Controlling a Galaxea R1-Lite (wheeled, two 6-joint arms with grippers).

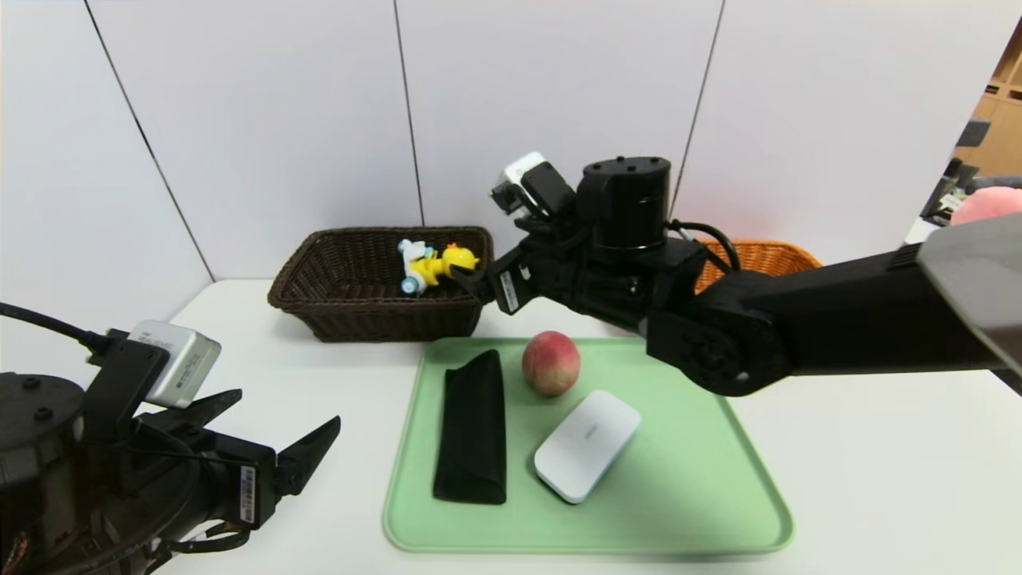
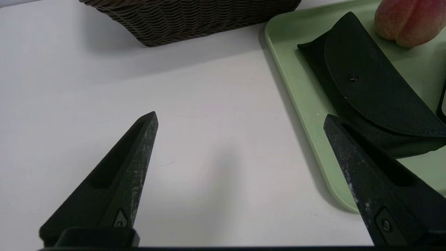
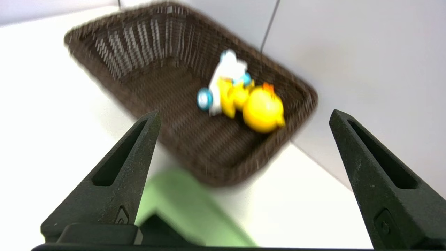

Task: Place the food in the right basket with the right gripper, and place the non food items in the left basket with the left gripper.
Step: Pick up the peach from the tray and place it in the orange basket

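tray (image 1: 718, 511) edge beside left claw (image 2: 240, 139)

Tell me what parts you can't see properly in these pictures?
- Orange basket: head view, mostly hidden behind the right arm; its inside cannot be seen.
- Duck toy in the brown basket: right wrist view, blurred, details unclear.
- Peach: left wrist view, cut off by the picture's edge.
- White case: head view, its small marking is too tiny to read.
- Right tool: head view, fingertips hard to separate against the basket.
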